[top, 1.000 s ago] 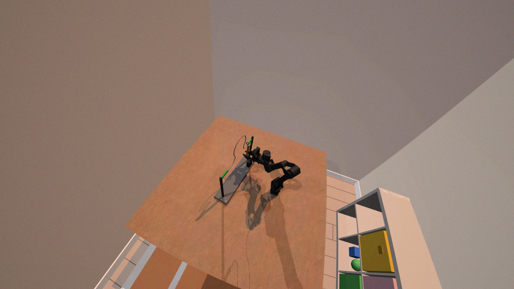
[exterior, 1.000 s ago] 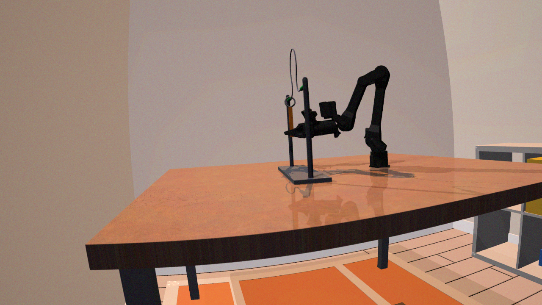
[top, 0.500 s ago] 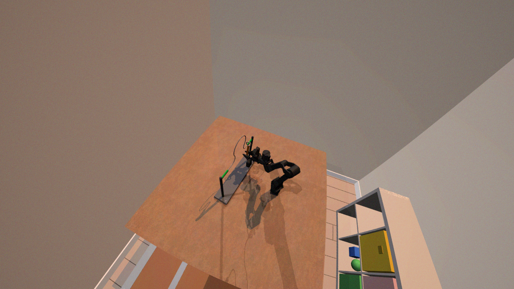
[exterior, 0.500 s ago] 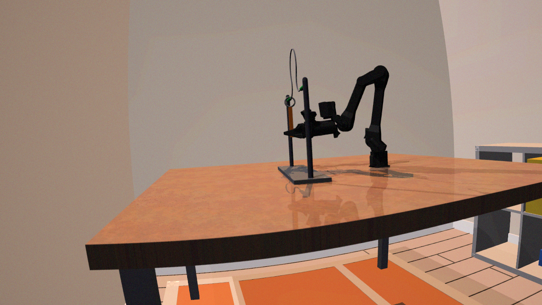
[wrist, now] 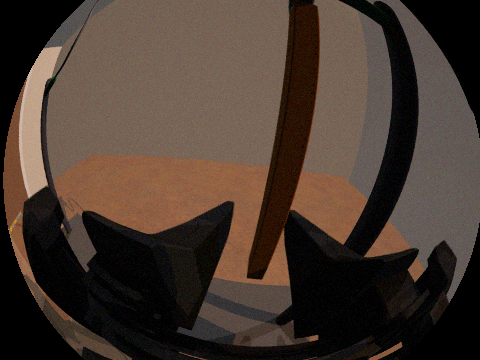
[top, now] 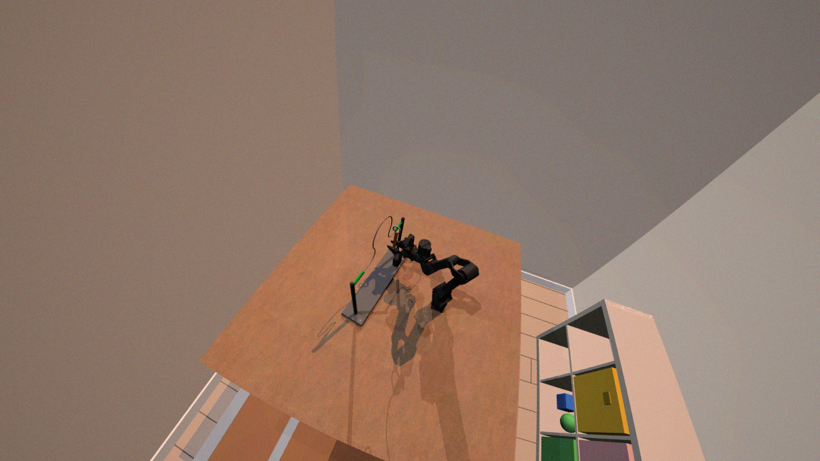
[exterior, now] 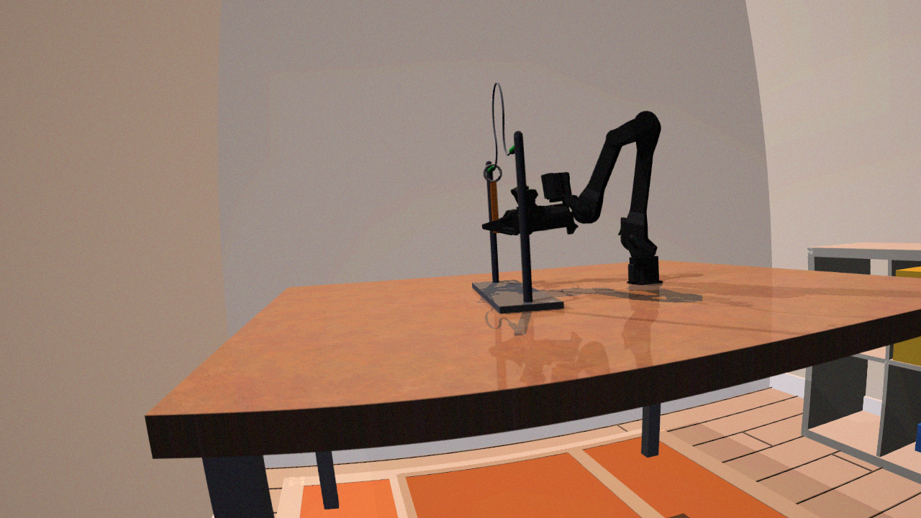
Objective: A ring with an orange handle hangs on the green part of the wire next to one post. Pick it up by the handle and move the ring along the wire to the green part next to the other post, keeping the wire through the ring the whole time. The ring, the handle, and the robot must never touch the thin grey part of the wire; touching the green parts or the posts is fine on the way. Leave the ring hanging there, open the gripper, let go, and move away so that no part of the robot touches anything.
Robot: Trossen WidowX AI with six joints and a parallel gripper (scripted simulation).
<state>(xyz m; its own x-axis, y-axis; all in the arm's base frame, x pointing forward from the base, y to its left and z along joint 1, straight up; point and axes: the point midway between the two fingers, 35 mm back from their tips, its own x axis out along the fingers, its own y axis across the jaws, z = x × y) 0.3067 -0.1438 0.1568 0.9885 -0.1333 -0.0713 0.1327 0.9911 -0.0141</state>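
1 gripper (top: 392,247) (exterior: 484,226) (wrist: 260,207), part-open, nothing gripped, has fingers either side of orange handle (top: 395,239) (exterior: 494,199) (wrist: 297,100), which dangles because its ring (top: 395,228) (exterior: 485,175) hangs on the green wire part (top: 399,225) by the far post, probably pre-grasp.

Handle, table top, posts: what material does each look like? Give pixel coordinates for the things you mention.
Handle (top: 395,239) (exterior: 494,198) (wrist: 299,100): possibly painted wood or plastic; flat orange, straight-edged, no grain visible.
Table top (top: 286,298) (exterior: 360,341) (wrist: 200,180): mottled brown, glossy; mirrors the arm. Maybe varnished wood or laminate.
Posts (top: 353,299) (exterior: 524,251) (wrist: 406,100): smooth, dark, round; coated metal or plastic, unclear.
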